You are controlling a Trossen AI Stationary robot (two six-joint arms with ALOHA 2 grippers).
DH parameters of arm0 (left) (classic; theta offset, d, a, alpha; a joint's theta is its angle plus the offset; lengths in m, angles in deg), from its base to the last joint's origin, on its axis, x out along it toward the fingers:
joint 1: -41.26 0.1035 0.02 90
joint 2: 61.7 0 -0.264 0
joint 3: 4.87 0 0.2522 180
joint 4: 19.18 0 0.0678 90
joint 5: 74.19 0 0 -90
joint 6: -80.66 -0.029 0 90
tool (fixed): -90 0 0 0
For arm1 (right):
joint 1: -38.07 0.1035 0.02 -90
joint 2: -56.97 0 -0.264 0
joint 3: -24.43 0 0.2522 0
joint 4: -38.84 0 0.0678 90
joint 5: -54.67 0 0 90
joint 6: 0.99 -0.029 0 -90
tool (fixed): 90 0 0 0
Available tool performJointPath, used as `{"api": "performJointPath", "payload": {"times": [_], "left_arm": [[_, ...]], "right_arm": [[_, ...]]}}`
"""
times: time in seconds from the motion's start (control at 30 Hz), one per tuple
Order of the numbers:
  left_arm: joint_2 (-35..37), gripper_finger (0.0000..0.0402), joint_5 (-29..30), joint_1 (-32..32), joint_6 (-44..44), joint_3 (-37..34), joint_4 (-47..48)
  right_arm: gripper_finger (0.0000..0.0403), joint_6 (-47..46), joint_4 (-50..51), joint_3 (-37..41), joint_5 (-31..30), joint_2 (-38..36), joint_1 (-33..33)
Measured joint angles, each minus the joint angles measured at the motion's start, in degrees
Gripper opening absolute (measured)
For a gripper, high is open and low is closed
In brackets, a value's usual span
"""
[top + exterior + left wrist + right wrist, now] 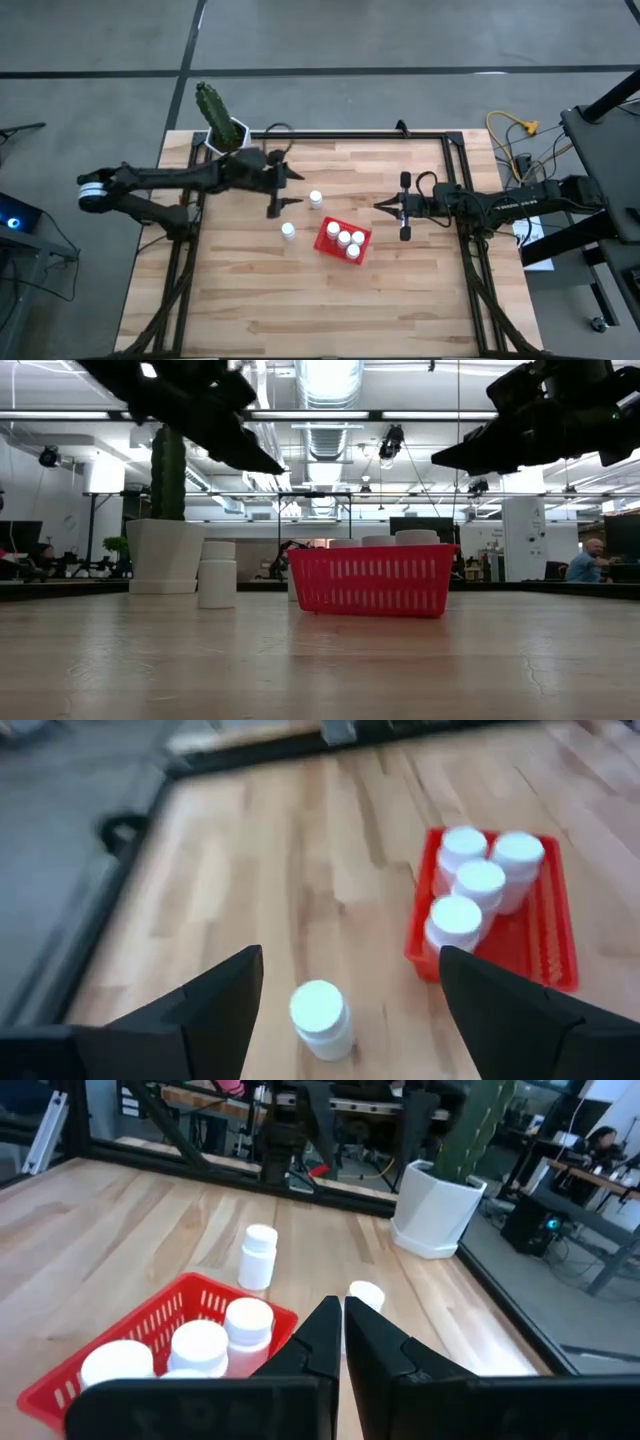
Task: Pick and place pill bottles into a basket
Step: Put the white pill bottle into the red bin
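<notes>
The red basket (pixel 328 243) stands mid-table and holds several white pill bottles (pixel 345 239). It also shows in the left wrist view (pixel 545 935), the right wrist view (pixel 190 1305) and the low view (pixel 372 582). Two more bottles stand upright on the table: one (pixel 316 198) just ahead of my left gripper, one (pixel 288 231) left of the basket. My left gripper (pixel 292 190) hovers open and empty, and a bottle (pixel 320 1017) shows between its fingers, farther off. My right gripper (pixel 382 207) is shut and empty, right of the basket and above the table.
A white hexagonal pot with a cactus (pixel 222 125) stands at the table's far left corner; it also shows in the right wrist view (pixel 437 1205) and the low view (pixel 165 555). A black rail (pixel 350 135) runs along the far edge. Bare wood lies toward the near edge.
</notes>
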Motion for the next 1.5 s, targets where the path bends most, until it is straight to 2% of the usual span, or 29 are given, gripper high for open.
{"api": "performJointPath", "payload": {"times": [0.1, 0.37, 0.6, 0.73, 1.13, 1.5], "left_arm": [[-5.54, 0.0283, -3.27, 1.22, -2.00, 5.54, 5.26], [-17.90, 0.0283, -3.31, 1.42, -5.04, 18.78, 16.35], [-25.51, 0.0283, -3.14, 1.40, -8.55, 32.22, 32.52], [-28.23, 0.0283, -3.09, 1.40, -10.11, 37.68, 37.75], [-33.37, 0.0284, 1.48, 1.40, -13.31, 46.16, 47.77], [-34.94, 0.0284, 2.91, 1.42, -13.29, 46.83, 49.59]], "right_arm": [[0.0009, -0.09, 0.04, 0.70, 0.00, 0.03, 0.00], [0.0009, -1.83, -0.07, 2.20, -0.01, 0.07, 0.00], [0.0008, -1.85, 0.10, 2.71, -0.01, 0.11, 0.00], [0.0008, -1.84, 0.10, 2.79, -0.03, 0.13, 0.00], [0.0008, -1.82, 0.12, 3.79, -0.22, 0.16, 0.00], [0.0008, -2.17, -0.22, 4.05, -0.51, 0.16, 0.00]]}}
